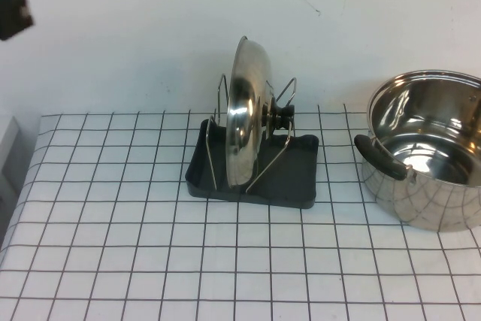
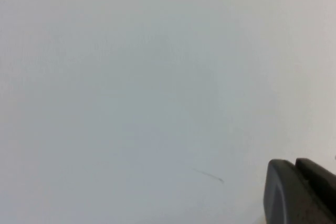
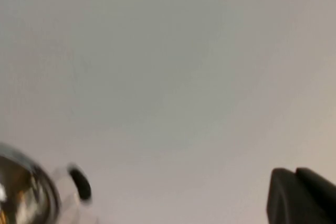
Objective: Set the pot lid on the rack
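The shiny steel pot lid [image 1: 246,114] stands on edge in the dark grey rack [image 1: 255,171], held between the two wire loops, with its black knob [image 1: 282,116] facing right. My left gripper [image 1: 10,7] is raised at the far left corner of the high view, well away from the rack; in the left wrist view the left gripper [image 2: 295,167] has its fingers together and holds nothing. My right gripper [image 3: 295,174] is out of the high view; in its wrist view its fingers are together and empty.
A deep steel pot [image 1: 430,157] with black side handles stands right of the rack on the checked cloth [image 1: 113,223]. Its rim and a handle show in the right wrist view [image 3: 23,195]. A white wall stands behind the table.
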Available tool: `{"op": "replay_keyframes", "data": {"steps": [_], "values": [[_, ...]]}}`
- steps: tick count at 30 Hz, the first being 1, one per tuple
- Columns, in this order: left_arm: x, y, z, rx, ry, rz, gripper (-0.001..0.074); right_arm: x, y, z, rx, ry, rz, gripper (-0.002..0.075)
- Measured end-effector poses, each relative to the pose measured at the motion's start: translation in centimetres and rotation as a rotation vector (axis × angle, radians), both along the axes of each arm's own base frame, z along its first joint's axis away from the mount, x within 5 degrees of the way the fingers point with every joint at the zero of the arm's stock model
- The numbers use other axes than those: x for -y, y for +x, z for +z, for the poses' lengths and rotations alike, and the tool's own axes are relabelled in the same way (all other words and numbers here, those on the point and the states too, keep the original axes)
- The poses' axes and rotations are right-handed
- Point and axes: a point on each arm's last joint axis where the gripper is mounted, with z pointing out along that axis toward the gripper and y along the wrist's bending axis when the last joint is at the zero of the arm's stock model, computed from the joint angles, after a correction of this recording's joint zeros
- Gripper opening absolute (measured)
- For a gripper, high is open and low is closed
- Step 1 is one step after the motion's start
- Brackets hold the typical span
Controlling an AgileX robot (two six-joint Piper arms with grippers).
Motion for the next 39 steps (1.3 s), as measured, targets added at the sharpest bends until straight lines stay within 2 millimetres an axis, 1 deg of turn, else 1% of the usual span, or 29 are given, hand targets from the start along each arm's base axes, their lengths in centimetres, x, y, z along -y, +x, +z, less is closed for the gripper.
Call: {"op": "replay_keyframes", "data": {"steps": [2,3,5,8,11,16,19,21,23,26,31,33,39], "values": [[-0.4,-1.5,0.9,0.084,0.026,0.037,0.0,1.5,-0.6,-0.1,-0.16,-0.079,-0.1,0.0004],[-0.6,-2.2,1.1,0.121,0.04,0.056,0.0,1.8,-0.8,-0.1,-0.224,-0.107,-0.105,0.0004],[-1.0,-3.0,1.2,0.168,0.06,0.101,0.0,2.2,-1.5,-0.2,-0.326,-0.117,-0.063,0.0004],[-1.6,-3.0,0.0,0.17,0.078,0.18,0.0,1.8,-2.2,-0.8,-0.433,-0.078,0.058,0.0004],[-2.2,-2.2,-2.5,0.114,0.094,0.261,0.0,0.8,-2.7,-1.6,-0.531,-0.046,0.179,0.0004],[-2.7,-1.5,-7.9,-0.021,0.144,0.31,-0.0001,-0.6,-3.4,-3.4,-0.663,0.0,0.31,0.0004],[-2.9,-1.5,-10.1,-0.082,0.151,0.335,-0.0001,-1.0,-3.9,-4.7,-0.703,0.032,0.377,0.0004],[-2.9,-1.7,-11.1,-0.122,0.134,0.336,-0.0001,-1.5,-4.1,-5.7,-0.706,0.061,0.438,0.0004],[-2.8,-1.8,-12.1,-0.167,0.12,0.318,-0.0001,-2.0,-4.3,-6.7,-0.709,0.088,0.495,0.0004],[-2.4,-2.1,-13.5,-0.237,0.091,0.264,-0.0001,-2.4,-4.6,-8.7,-0.725,0.113,0.546,0.0004],[-1.4,-2.8,-14.6,-0.303,0.08,0.141,-0.0001,-2.7,-5.1,-11.8,-0.743,0.15,0.605,0.0004],[-1.0,-3.0,-14.7,-0.313,0.082,0.09,-0.0001,-2.8,-5.3,-12.4,-0.73,0.174,0.633,0.0004],[0.2,-4.2,-14.8,-0.345,0.095,-0.099,-0.0001,-2.7,-5.5,-12.4,-0.686,0.204,0.662,0.0004]]}}
